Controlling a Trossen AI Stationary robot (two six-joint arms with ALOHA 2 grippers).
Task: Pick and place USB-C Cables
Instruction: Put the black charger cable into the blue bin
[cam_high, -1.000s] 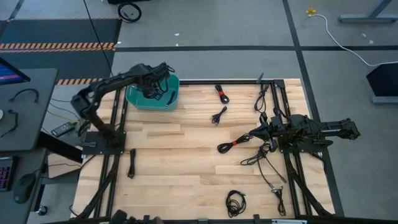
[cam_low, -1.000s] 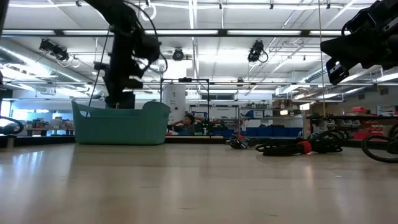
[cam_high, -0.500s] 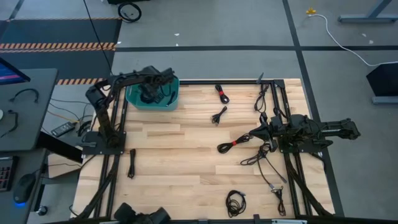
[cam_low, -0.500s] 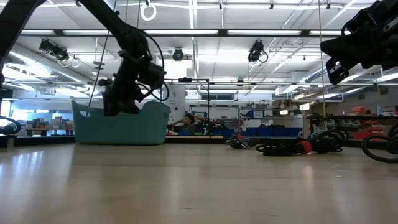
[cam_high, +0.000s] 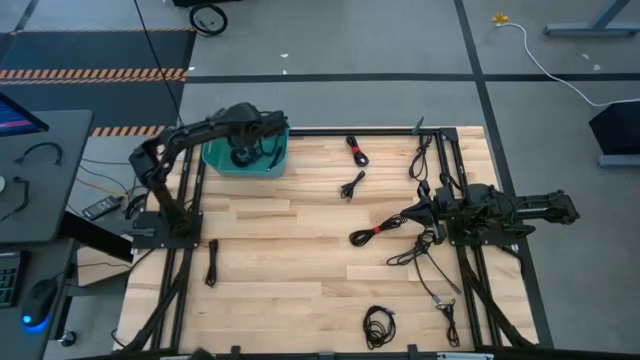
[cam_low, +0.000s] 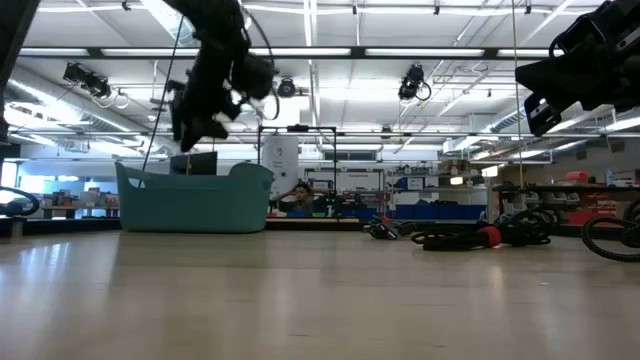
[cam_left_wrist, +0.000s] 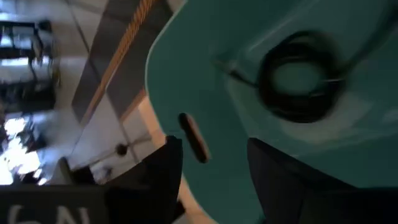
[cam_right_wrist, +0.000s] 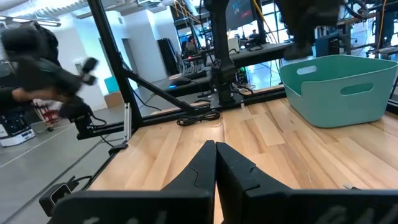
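Rising since half a second ago, the left gripper (cam_low: 207, 118) is now hanging above the teal bin (cam_high: 218, 158) instead of dipping inside it; everything else is sitting as before. Bench (cam_high: 300, 280) is carrying all of it. Bin is sitting at the far left corner, one coiled USB-C cable (cam_left_wrist: 303, 78) lying on its floor. Left gripper's fingers (cam_left_wrist: 158, 174) are spread apart, released, nothing between them, hovering over the bin rim. Right gripper (cam_high: 412, 213) is waiting near the right edge at mid-depth, fingers pressed together, clenched on nothing. Red-tied cable (cam_high: 373, 231) is lying just beside it, toward the bench middle. Loose cable tangle (cam_high: 415, 250) is lying near the right edge. Two small cables (cam_high: 355, 150) are lying near the far edge. Coil (cam_high: 379, 325) is sitting by the near edge. Straight bundle (cam_high: 211, 263) is lying near the left edge.
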